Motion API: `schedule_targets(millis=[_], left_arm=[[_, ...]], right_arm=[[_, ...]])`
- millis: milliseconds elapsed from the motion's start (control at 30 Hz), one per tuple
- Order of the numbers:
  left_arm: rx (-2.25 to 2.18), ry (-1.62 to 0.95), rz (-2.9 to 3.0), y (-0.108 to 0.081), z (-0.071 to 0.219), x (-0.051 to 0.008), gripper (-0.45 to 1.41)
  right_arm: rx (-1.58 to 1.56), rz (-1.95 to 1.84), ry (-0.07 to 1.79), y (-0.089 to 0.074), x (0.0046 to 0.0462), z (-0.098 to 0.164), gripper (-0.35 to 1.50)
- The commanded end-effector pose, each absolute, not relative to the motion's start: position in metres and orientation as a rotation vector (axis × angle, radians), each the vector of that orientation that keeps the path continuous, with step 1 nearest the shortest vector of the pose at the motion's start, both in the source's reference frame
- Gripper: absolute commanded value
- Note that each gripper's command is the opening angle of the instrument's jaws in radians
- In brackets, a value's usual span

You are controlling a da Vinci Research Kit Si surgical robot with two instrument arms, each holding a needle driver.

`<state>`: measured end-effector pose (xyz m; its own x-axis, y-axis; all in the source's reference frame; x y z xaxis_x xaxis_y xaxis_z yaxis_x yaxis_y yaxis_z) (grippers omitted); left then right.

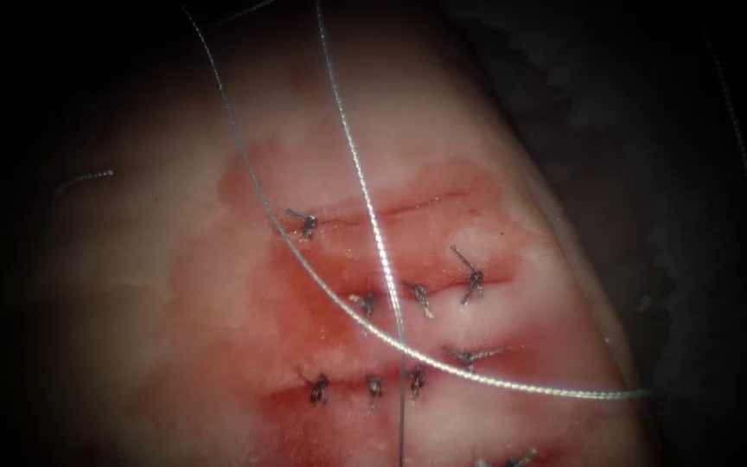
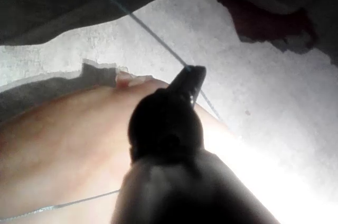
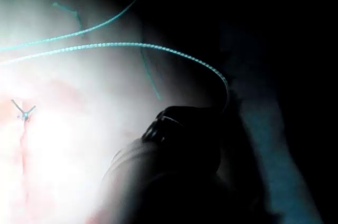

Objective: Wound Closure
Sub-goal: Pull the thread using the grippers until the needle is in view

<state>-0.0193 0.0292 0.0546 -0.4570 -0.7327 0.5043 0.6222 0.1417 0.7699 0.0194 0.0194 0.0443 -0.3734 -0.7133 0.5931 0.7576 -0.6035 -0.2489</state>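
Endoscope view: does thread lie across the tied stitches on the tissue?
Yes: two strands of thread cross over the knots on the tissue.

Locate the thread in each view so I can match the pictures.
Endoscope view: the thread crosses the tissue as two strands, one running down the picture, one curving across the knots toward the right.
Left wrist view: thread runs taut to the left gripper, which is shut on it.
Right wrist view: thread arcs to the right gripper.
Shared landmark: the tissue.
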Motion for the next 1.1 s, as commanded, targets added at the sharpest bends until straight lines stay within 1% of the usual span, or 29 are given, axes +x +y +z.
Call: schedule_targets(millis=[33,100,233,333,367,467,500,667,700,733,767,800,833,867,900,933,1000,1033,1100], left_arm=[[0.154,-1.301,-1.547,0.029,0.056,-0.0206,-0.45],[0.164,-1.291,-1.544,0.029,0.056,-0.0211,-0.45],[0.217,-1.253,-1.503,0.028,0.058,-0.0236,-0.43],[0.232,-1.243,-1.489,0.027,0.058,-0.0246,-0.42],[0.238,-1.236,-1.484,0.027,0.058,-0.0249,-0.37],[0.269,-1.214,-1.462,0.026,0.059,-0.0260,-0.35],[0.285,-1.200,-1.451,0.026,0.059,-0.0264,-0.30],[0.314,-1.161,-1.425,0.025,0.060,-0.0276,-0.28],[0.322,-1.145,-1.418,0.024,0.061,-0.0279,0.04],[0.322,-1.145,-1.418,0.024,0.061,-0.0279,0.04],[0.338,-1.099,-1.407,0.024,0.061,-0.0279,0.12],[0.328,-1.080,-1.398,0.024,0.061,-0.0278,-0.05],[0.306,-1.052,-1.375,0.024,0.061,-0.0277,-0.11],[0.273,-1.008,-1.359,0.024,0.062,-0.0275,-0.03],[0.273,-1.008,-1.359,0.024,0.062,-0.0275,-0.03],[0.227,-0.932,-1.327,0.024,0.062,-0.0274,0.12],[0.201,-0.840,-1.268,0.024,0.063,-0.0274,0.51],[0.201,-0.840,-1.268,0.024,0.063,-0.0274,0.51],[0.177,-0.724,-1.180,0.022,0.065,-0.0275,0.88]], right_arm=[[-0.855,-2.021,-0.148,0.023,0.0210,0.045,-0.35],[-0.854,-2.003,-0.177,0.024,0.0211,0.046,-0.35],[-0.815,-1.946,-0.345,0.027,0.0212,0.048,-0.35],[-0.807,-1.939,-0.362,0.027,0.0213,0.048,-0.35],[-0.802,-1.937,-0.371,0.027,0.0213,0.049,-0.35],[-0.785,-1.928,-0.400,0.027,0.0215,0.050,-0.35],[-0.777,-1.938,-0.417,0.027,0.0216,0.050,-0.35],[-0.711,-1.998,-0.458,0.025,0.0224,0.053,-0.35],[-0.683,-2.032,-0.457,0.023,0.0226,0.054,-0.35],[-0.683,-2.032,-0.457,0.023,0.0226,0.054,-0.35],[-0.611,-2.087,-0.469,0.021,0.0225,0.057,-0.35],[-0.585,-2.111,-0.469,0.020,0.0225,0.058,-0.35],[-0.559,-2.132,-0.473,0.019,0.0224,0.058,-0.35],[-0.528,-2.161,-0.473,0.017,0.0222,0.060,-0.35],[-0.528,-2.161,-0.473,0.017,0.0222,0.060,-0.35],[-0.486,-2.195,-0.479,0.015,0.0220,0.061,-0.35],[-0.458,-2.205,-0.497,0.013,0.0218,0.063,-0.35],[-0.458,-2.205,-0.497,0.013,0.0218,0.063,-0.35],[-0.438,-2.223,-0.519,0.010,0.0214,0.065,-0.35]])
